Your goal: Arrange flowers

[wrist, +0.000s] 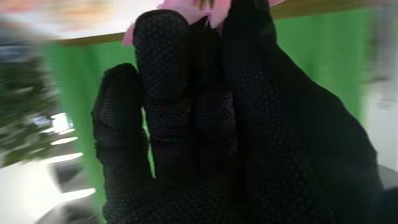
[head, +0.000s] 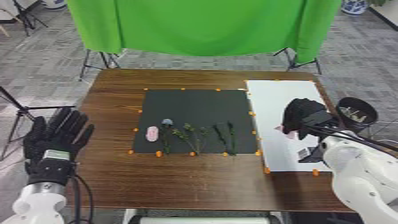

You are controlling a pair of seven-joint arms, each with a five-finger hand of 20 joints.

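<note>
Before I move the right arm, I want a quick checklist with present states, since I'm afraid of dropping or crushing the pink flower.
1. Pink flower at the right hand's fingertips: ok.
2. Hold firm but not crushing the petals: cannot tell.
3. Left hand out of the way: ok, it is open off the left side of the table.
4. Green stems separate from the right hand: ok, they lie on the black mat.
5. Flower placed with those stems: not ok, it is over by the white sheet.
6. Gap between right arm and black bin sufficient: cannot tell.
</note>
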